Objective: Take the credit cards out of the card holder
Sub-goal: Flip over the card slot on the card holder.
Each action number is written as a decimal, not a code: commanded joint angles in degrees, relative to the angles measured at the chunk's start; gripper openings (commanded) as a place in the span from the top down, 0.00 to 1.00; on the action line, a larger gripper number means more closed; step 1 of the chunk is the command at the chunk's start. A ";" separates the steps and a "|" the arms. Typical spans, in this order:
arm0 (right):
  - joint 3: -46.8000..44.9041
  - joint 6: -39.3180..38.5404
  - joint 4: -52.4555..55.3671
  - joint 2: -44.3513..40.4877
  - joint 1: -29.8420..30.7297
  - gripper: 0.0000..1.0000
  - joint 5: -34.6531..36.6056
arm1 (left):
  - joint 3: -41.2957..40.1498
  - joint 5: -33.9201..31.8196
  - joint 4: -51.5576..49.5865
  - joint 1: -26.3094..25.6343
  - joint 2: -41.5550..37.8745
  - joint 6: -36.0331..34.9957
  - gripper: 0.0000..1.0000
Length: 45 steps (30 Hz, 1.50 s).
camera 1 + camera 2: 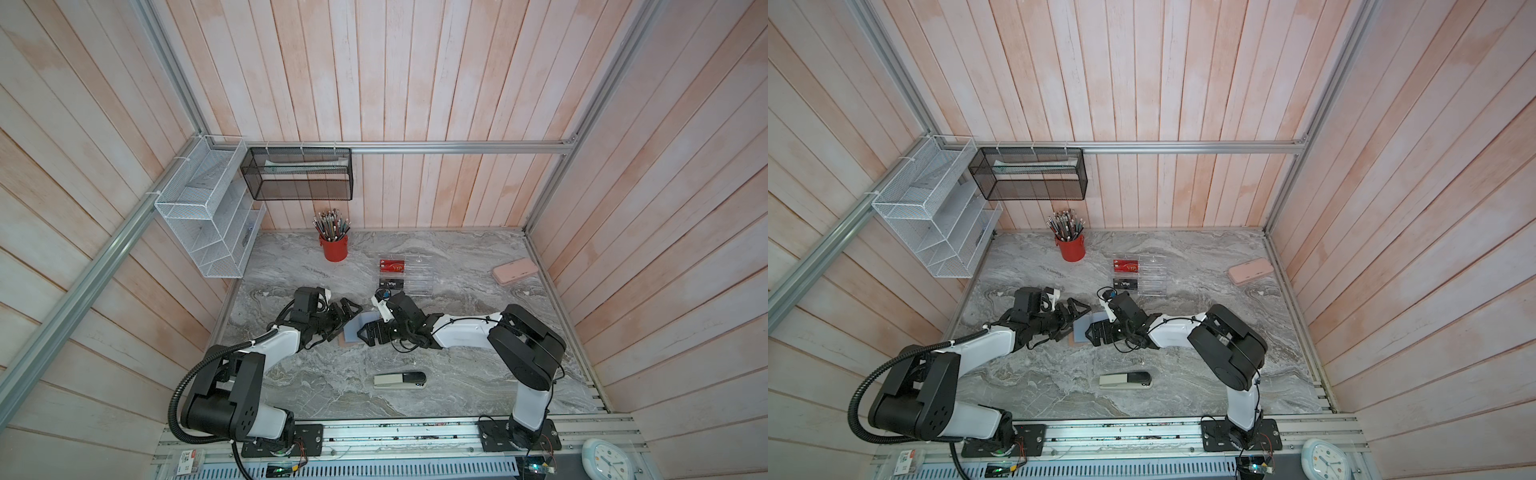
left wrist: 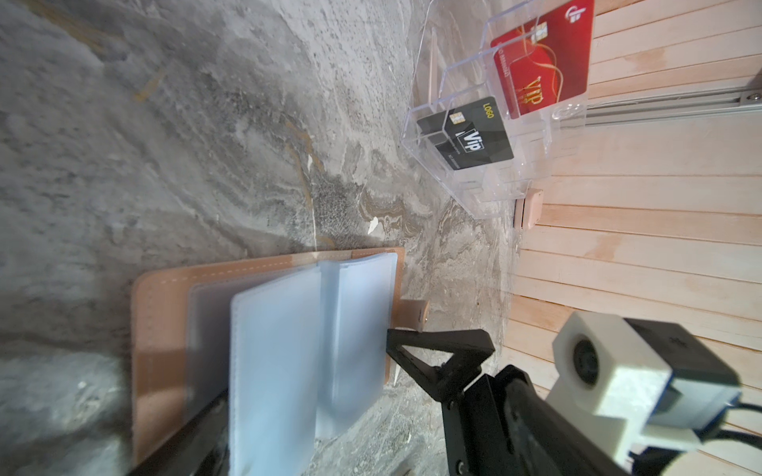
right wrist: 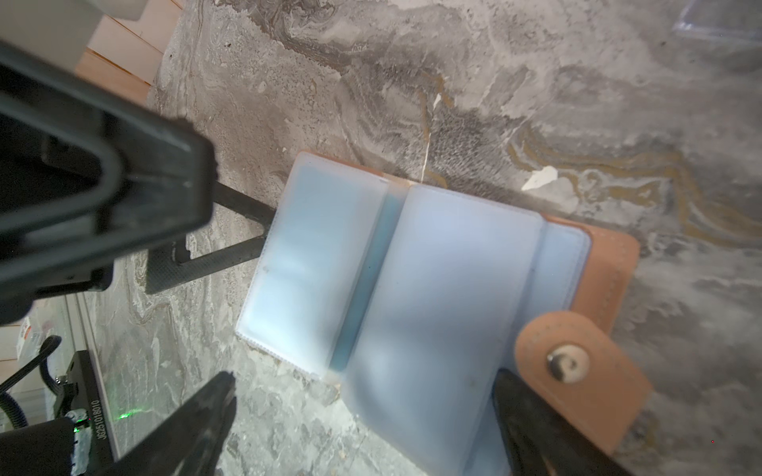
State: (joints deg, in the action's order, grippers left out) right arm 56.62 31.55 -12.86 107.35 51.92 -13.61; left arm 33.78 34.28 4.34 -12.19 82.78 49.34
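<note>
Small tan-pink leather-look card holder (image 1: 353, 332) lies open flat on the grey marble-pattern tabletop (image 1: 457, 357), between my two grippers, with its clear bluish plastic sleeves (image 3: 445, 288) fanned upward and its snap tab (image 3: 577, 362) sticking out on one side. In the right wrist view a teal strip (image 3: 363, 280) shows in the fold between two sleeves; can't tell how much of it is there. Left gripper (image 1: 348, 324) sits at the holder's left edge with its jaws wide apart, holding nothing. Right gripper (image 1: 365, 330) is at the opposite edge with its jaws also spread wide. Its fingers (image 3: 206, 412) are either side of the sleeves and not closed on them. Just behind the holder stands a clear acrylic tiered rack (image 1: 417, 274) with a red VIP card (image 1: 392, 266) in an upper slot and a black VIP card (image 1: 392, 284) in a lower one. Further out are a red cup of pencils (image 1: 334, 249) near the back wall, a pink rounded case (image 1: 515, 270) far right, and a grey-black stapler (image 1: 399, 380) in front.
</note>
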 commanded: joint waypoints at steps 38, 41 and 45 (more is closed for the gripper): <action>-2.65 0.44 5.95 -5.03 -0.33 0.02 0.58 | 3.83 -0.09 0.89 -2.29 -0.43 1.37 0.00; -2.75 0.61 6.52 -5.22 -0.29 0.02 1.04 | 4.06 -0.09 1.03 -2.53 -0.08 1.50 0.00; -3.24 0.88 6.09 -5.74 -0.40 0.02 0.96 | 4.32 -0.06 1.29 -2.93 0.18 1.79 0.00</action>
State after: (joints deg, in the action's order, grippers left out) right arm 54.19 31.81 -8.05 103.42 51.92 -13.37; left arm 36.34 34.24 4.47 -14.70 82.65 50.81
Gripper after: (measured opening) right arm 0.983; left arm 0.998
